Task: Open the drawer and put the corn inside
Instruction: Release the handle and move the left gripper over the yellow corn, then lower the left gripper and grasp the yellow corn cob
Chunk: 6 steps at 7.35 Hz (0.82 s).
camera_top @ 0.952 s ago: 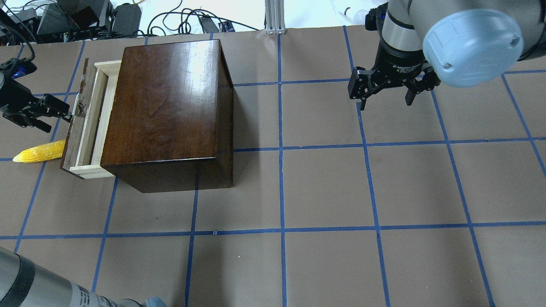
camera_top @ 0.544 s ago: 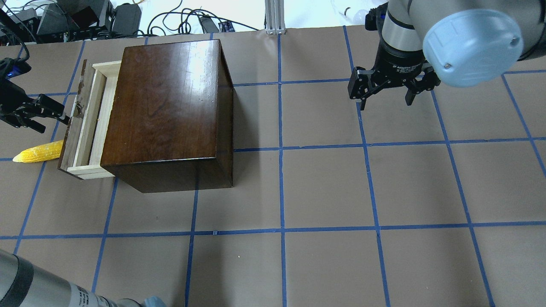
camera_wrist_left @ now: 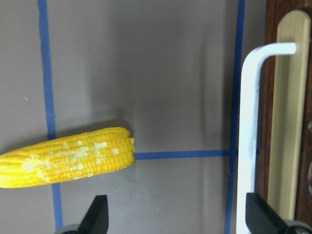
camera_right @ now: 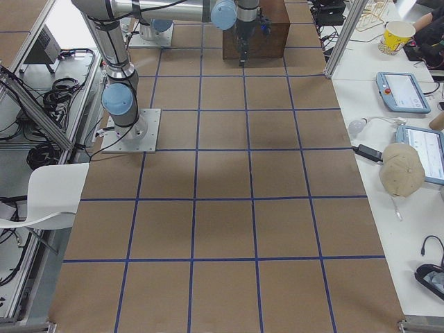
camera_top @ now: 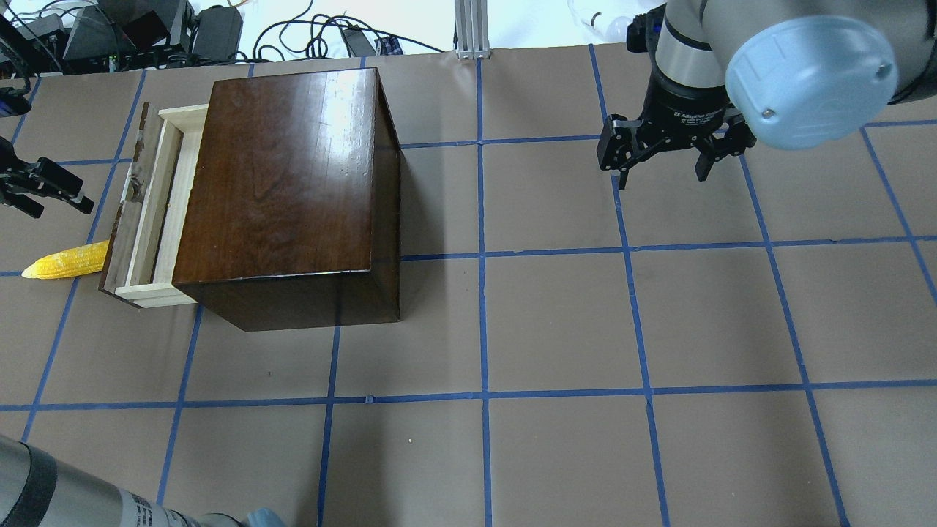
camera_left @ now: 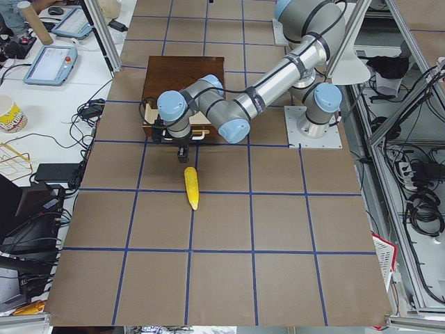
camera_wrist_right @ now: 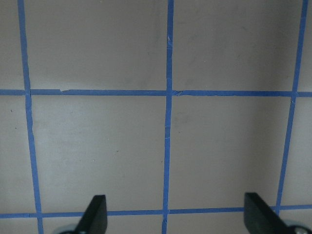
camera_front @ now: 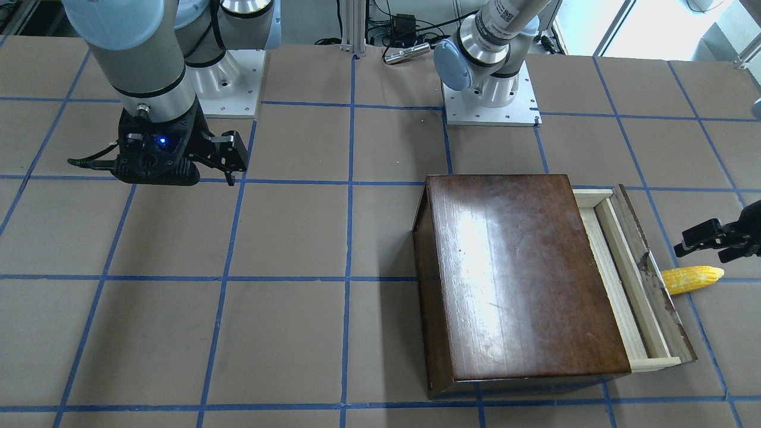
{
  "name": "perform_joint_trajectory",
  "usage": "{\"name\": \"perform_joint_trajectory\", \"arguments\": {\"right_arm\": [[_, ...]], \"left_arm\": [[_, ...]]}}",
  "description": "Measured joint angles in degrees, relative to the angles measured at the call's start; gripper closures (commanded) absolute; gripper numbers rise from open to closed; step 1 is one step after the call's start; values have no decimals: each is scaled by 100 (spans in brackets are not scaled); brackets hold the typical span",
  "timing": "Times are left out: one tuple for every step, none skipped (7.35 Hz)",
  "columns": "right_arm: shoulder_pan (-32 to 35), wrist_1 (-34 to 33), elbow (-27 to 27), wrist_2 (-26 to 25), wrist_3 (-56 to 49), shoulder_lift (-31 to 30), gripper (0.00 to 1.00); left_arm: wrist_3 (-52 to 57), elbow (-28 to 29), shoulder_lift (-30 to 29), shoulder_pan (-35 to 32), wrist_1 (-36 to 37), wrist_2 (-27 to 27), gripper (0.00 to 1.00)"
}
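In the overhead view's upper left, the shallow pale-wood drawer with a dark scuffed front (camera_top: 146, 219) stands partly out of the glossy dark-brown wooden box (camera_top: 285, 183). The small yellow toy corn cob (camera_top: 66, 261) lies on the brown worktop (camera_top: 556, 322) just beside that front. The left gripper (camera_wrist_left: 176, 214) hovers near both, spread and empty. The right gripper (camera_top: 662, 176) hangs at upper right, likewise spread and empty.

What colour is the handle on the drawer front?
The handle is white, clearest in the left wrist view.

The corn (camera_top: 66, 260) is coloured yellow, with kernel rows. Pale wood is shown by the drawer (camera_top: 157, 212), glossy dark brown by the wooden box (camera_top: 285, 176).
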Motion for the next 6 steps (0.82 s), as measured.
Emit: {"name": "perform_joint_trajectory", "arguments": {"right_arm": [[0, 0, 0, 0, 0, 0, 0], [0, 0, 0, 0, 0, 0, 0], [0, 0, 0, 0, 0, 0, 0], [0, 0, 0, 0, 0, 0, 0], [0, 0, 0, 0, 0, 0, 0], [0, 0, 0, 0, 0, 0, 0]], "left_arm": [[264, 2, -47, 106, 88, 130, 0], [533, -15, -150, 210, 279, 332, 0], [1028, -40, -290, 261, 555, 621, 0], [1636, -82, -404, 282, 728, 822, 0], [2223, -145, -493, 293, 824, 912, 0], [2849, -240, -568, 296, 901, 942, 0]]}}
